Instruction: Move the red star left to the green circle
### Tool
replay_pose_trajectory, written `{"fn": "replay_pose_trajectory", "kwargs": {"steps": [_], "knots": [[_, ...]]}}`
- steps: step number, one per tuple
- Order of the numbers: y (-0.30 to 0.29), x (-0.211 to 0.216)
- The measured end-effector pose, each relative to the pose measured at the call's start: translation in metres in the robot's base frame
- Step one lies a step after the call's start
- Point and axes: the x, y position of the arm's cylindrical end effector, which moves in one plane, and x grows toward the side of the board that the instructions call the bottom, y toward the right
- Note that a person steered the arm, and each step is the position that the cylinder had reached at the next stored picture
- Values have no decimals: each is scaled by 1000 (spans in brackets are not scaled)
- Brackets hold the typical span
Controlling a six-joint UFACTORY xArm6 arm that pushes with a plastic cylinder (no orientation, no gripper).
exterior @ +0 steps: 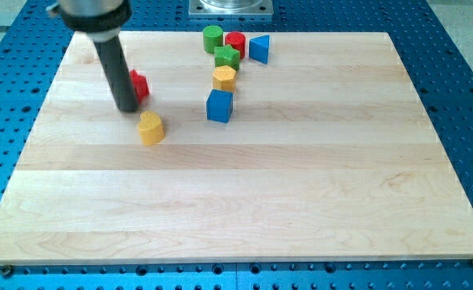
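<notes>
The red star (139,85) lies at the upper left of the wooden board, partly hidden behind my rod. My tip (128,107) rests on the board just left of and below the red star, touching or nearly touching it. The green circle (213,38) stands near the view's top centre, far to the right of the red star. A red cylinder (235,43) sits right beside the green circle.
A green star (226,56), a yellow hexagon (224,78) and a blue cube (219,105) form a column below the green circle. A blue triangle (259,49) lies right of the red cylinder. A yellow heart (151,128) lies just below my tip.
</notes>
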Motion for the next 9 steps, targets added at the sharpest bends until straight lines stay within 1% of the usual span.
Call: {"fn": "replay_pose_trajectory", "kwargs": {"steps": [1,2,4,5,6,7,8,9], "knots": [[0,-33],[-32,-25],[-50,-22],[-71,-13],[-37,-19],[33,-59],[42,-71],[-26,-69]]}}
